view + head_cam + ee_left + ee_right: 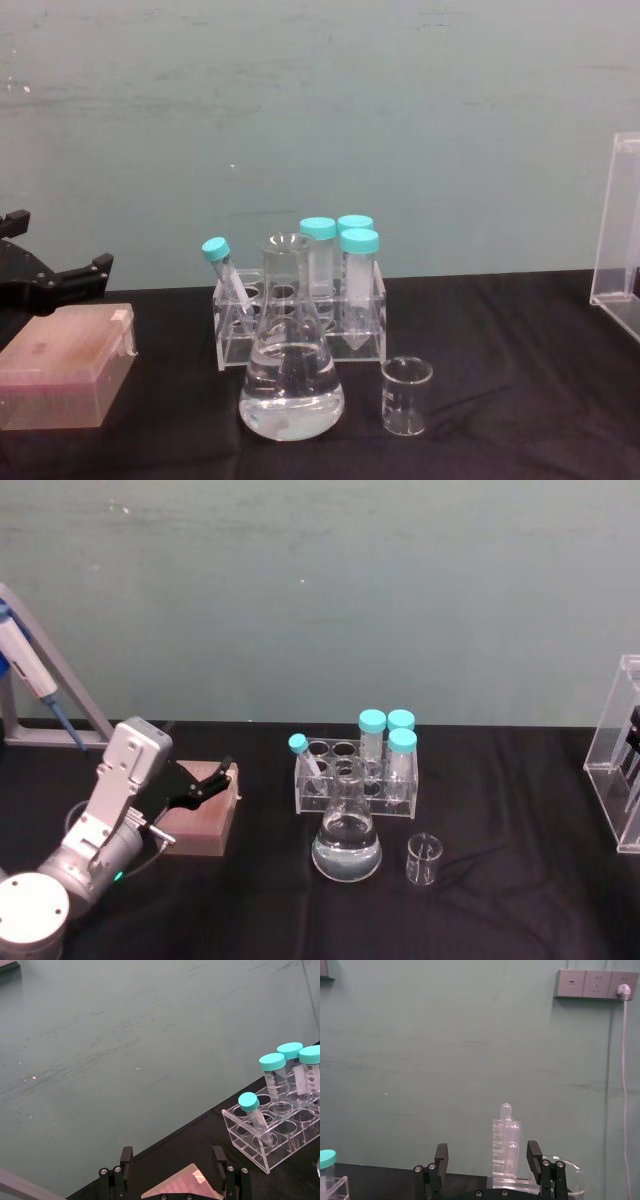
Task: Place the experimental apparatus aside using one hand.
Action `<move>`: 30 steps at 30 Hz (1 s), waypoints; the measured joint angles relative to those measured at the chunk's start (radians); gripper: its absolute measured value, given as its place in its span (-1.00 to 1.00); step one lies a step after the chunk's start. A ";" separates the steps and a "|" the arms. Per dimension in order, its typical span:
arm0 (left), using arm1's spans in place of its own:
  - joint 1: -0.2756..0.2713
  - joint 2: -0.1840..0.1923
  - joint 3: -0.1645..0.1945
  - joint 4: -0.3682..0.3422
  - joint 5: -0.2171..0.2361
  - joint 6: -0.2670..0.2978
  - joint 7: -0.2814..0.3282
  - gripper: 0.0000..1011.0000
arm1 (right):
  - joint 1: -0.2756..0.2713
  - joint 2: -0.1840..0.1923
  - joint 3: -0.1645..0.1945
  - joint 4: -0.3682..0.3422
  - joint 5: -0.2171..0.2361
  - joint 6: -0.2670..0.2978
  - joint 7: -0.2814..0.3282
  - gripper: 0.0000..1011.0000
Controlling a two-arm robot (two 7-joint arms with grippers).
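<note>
A conical flask (347,848) (291,385) of clear liquid stands mid-table, with a small glass beaker (423,859) (406,396) just to its right. The tall acrylic rack (618,755) (620,240) stands at the table's right edge; in the right wrist view its round-topped tubes (506,1142) rise beyond my open right gripper (487,1159). My left gripper (222,778) (172,1167) (55,252), black on a silver-grey arm with a looped cable, hovers open over the pink lidded box (200,822) (182,1187) (65,372) at the left, well left of the flask.
A low clear rack (355,780) (272,1135) (300,325) holding teal-capped tubes stands right behind the flask. A pipette on its stand (30,670) is at the far left. The black cloth is bare in front of the flask and between beaker and tall rack.
</note>
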 joint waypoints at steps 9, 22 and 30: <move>0.000 0.000 0.000 0.000 0.000 0.000 0.000 0.98 | 0.007 0.032 -0.030 0.012 0.020 -0.018 0.057 0.98; 0.000 0.000 0.000 0.000 0.000 0.000 0.000 0.98 | 0.042 0.107 -0.092 0.057 0.071 -0.042 0.163 0.98; 0.000 0.000 0.000 0.000 0.000 0.000 0.000 0.98 | 0.076 0.149 -0.132 0.105 0.120 -0.047 0.238 0.98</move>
